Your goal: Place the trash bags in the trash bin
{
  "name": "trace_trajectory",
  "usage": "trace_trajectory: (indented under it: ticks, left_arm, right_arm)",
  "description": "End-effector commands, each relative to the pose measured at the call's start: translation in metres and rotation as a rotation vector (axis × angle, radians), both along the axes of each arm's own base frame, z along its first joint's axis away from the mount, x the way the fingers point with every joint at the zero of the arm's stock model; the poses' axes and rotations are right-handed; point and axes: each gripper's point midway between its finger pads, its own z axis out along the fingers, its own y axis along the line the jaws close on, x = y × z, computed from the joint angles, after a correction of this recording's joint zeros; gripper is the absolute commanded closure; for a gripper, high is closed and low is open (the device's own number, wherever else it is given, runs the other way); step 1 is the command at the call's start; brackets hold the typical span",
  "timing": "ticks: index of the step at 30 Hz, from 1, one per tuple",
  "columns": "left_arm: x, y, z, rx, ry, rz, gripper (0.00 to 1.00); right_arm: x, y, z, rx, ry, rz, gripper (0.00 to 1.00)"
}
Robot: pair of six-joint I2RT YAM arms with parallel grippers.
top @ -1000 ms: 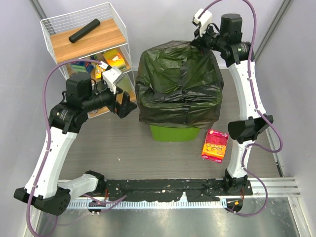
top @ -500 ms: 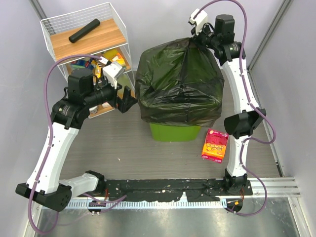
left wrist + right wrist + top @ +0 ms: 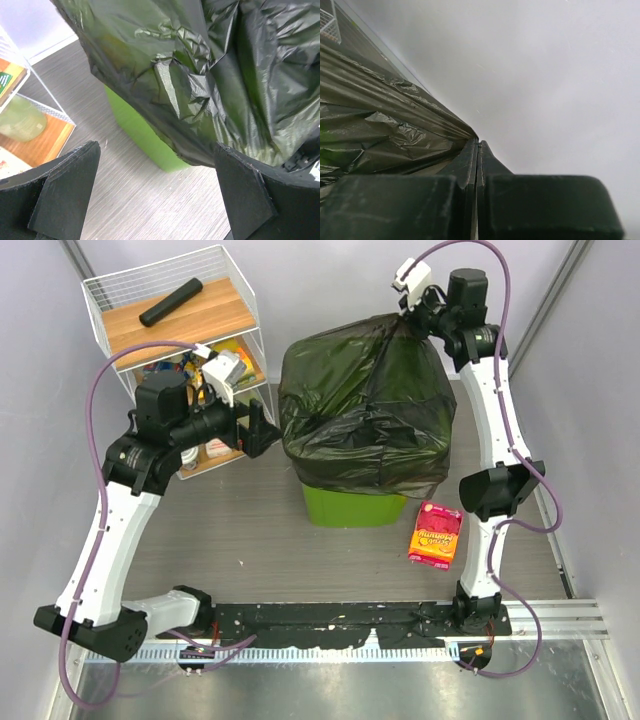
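A glossy black trash bag [image 3: 365,410] is draped over the lime-green trash bin [image 3: 355,508], and only the bin's near lower wall shows. My right gripper [image 3: 408,322] is shut on the bag's far right top corner and holds it up like a tent. The right wrist view shows the jaws [image 3: 478,145] pressed together with the bag's film [image 3: 385,130] running into them. My left gripper [image 3: 262,432] stands open just left of the bag, apart from it. In the left wrist view the bag [image 3: 200,75] and the bin [image 3: 140,135] lie beyond the open gripper [image 3: 155,195].
A white wire shelf [image 3: 105,300] stands at the far left with a rolled black cylinder [image 3: 170,302] on its wooden top and colourful items below. An orange snack packet [image 3: 435,533] lies on the table right of the bin. Walls close in on both sides.
The right gripper has shifted the bag's far corner a little sideways. The left gripper has barely moved, still close to the bag's left side.
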Motion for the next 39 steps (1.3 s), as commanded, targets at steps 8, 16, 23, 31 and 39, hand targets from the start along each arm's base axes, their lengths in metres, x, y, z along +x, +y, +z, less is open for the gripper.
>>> trace_trajectory:
  ticks: [8, 16, 23, 31, 39]
  left_arm:
    - [0.013, -0.028, 0.059, -0.229, 0.028, -0.03, 0.0]
    - [0.036, -0.036, 0.041, -0.215, 0.093, 0.023, 0.0]
    - [0.037, -0.053, 0.029, -0.183, 0.119, -0.003, 0.11]
    - [0.04, -0.067, 0.011, -0.091, 0.136, -0.009, 0.39]
    - [0.051, -0.072, -0.007, 0.069, 0.148, -0.012, 0.55]
  right_arm:
    - [-0.022, -0.033, 0.003, -0.068, 0.025, -0.033, 0.99]
    - [-0.031, -0.032, 0.005, -0.063, 0.039, -0.027, 0.99]
    - [-0.034, -0.032, 0.006, -0.061, 0.041, -0.024, 0.99]
    - [-0.036, -0.033, 0.003, -0.062, 0.055, -0.026, 0.99]
    - [-0.046, -0.038, 0.003, -0.089, 0.069, -0.038, 0.99]
